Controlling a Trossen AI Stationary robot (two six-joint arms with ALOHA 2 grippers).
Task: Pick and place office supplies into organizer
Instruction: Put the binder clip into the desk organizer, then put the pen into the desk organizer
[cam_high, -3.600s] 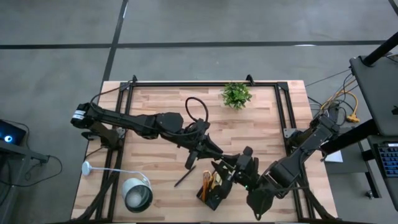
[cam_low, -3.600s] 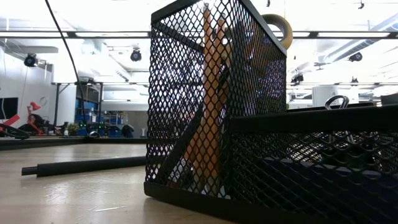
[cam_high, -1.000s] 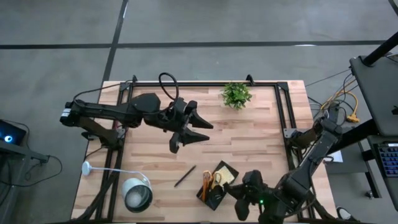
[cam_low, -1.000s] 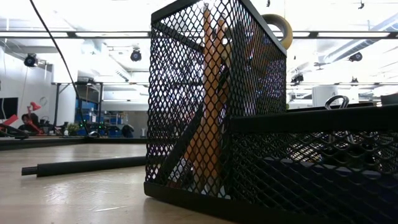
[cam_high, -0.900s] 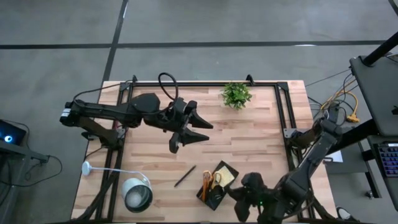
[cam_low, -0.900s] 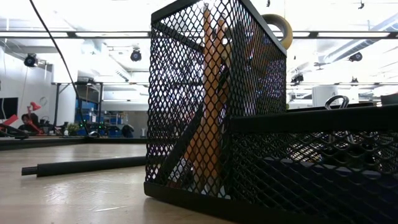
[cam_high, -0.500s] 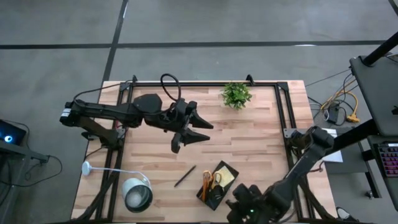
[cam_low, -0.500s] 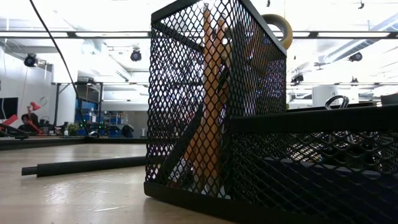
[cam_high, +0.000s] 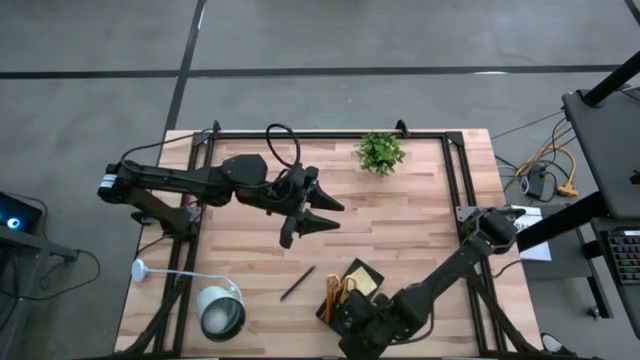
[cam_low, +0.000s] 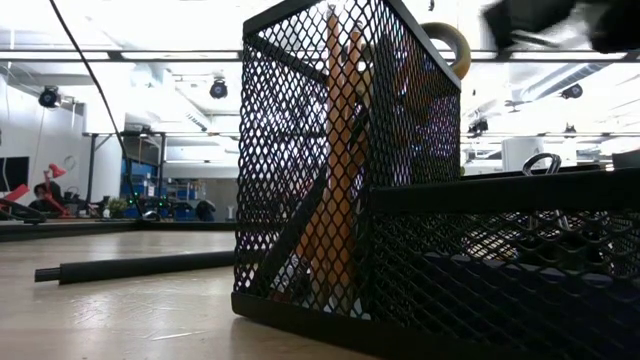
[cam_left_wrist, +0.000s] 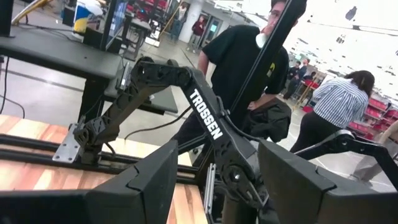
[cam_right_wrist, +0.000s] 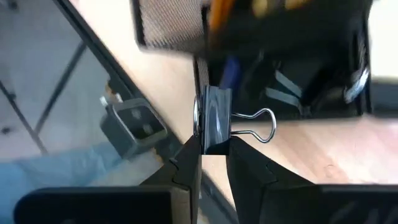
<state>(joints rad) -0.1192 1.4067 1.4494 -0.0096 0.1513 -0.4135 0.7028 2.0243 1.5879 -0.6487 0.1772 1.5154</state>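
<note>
The black mesh organizer (cam_high: 352, 293) stands near the table's near edge. It holds orange pencils, yellow-handled scissors (cam_high: 333, 290) and a yellow sticky-note pad (cam_high: 365, 283). One black pen (cam_high: 297, 283) lies flat on the wood to its left. My right gripper (cam_high: 352, 322) hovers at the organizer's near side, tipped downward and shut on a small black binder clip (cam_right_wrist: 214, 124). My left gripper (cam_high: 318, 212) hangs open and level over the table's middle, with nothing between its fingers. My right gripper pinches the binder clip's black body (cam_right_wrist: 214, 142) between its two fingertips (cam_right_wrist: 189, 158). The clip's silver wire handles (cam_right_wrist: 258, 124) stick out sideways, past one finger. The clip is lifted clear, just before the organizer's wall (cam_right_wrist: 174, 28).
A green potted plant (cam_high: 380, 152) stands at the far edge and a round silver-white lamp (cam_high: 220, 312) at the near left corner. People stand in the room beyond the table (cam_left_wrist: 249, 56). Bare wood lies between the pen and the left arm.
My right gripper, still shut on the clip, has swung toward the table's near edge, sunk and tipped downward, ending at the organizer's near side. It now shows blurred at the top of the low view.
</note>
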